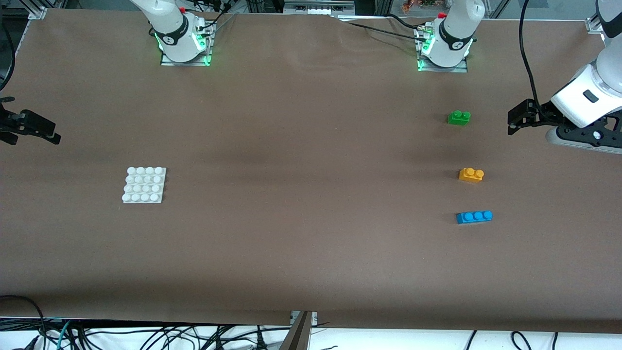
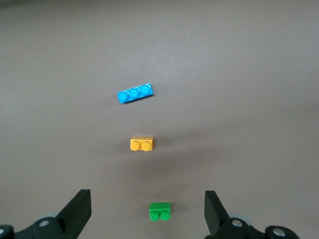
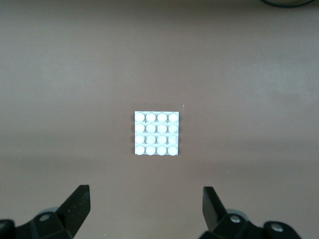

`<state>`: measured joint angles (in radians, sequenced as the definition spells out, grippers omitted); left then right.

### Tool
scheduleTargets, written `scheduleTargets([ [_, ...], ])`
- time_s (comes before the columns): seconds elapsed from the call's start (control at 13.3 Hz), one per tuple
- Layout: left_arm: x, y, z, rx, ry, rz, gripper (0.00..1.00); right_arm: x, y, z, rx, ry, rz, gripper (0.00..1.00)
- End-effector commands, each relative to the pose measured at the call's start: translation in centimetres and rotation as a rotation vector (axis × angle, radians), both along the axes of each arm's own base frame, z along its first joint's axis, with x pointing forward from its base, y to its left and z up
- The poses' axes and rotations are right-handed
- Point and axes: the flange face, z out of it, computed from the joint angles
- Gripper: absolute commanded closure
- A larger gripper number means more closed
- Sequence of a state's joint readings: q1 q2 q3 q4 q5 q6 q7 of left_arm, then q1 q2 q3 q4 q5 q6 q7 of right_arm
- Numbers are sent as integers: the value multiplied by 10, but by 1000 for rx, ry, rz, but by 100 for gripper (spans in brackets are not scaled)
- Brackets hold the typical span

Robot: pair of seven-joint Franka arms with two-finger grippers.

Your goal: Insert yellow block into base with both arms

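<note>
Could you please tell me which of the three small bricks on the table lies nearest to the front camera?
The blue brick. It lies lowest in the front view, below the yellow block and the green brick, and alone has three studs instead of two.

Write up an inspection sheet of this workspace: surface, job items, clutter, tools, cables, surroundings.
Surface: brown table cover, flat, faint creases near the arm bases.
Job's things: yellow block lies studs up toward the left arm's end; white base lies flat toward the right arm's end, studs bare. They lie well apart.
Clutter: green brick farther from the front camera than the yellow block, blue brick nearer; both apart from it.
Grippers: left tool open, empty, up over the table at the left arm's end; right tool open, empty, up at the right arm's end.
Cables: black cables below the table's near edge; more by the arm bases.
Surroundings: metal frame at the table corners.
</note>
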<state>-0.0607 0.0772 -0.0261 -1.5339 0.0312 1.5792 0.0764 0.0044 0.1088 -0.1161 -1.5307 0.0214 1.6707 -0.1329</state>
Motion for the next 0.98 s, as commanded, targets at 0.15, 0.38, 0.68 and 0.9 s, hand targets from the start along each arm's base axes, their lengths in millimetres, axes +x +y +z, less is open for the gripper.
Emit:
scheduleTargets([
  [0.15,0,1,6,-15,-3,6,0,0,-1,4,-11,-7,9,0],
  [0.38,0,1,5,-14,-2,6,0,0,-1,4,-11,-7,9,0],
  [0.68,1,1,4,-14,0,6,0,4,-3,-8,-7,15,-1,0],
  [0.9,1,1,4,-14,0,6,0,10,-3,-32,-5,62,-7,0],
])
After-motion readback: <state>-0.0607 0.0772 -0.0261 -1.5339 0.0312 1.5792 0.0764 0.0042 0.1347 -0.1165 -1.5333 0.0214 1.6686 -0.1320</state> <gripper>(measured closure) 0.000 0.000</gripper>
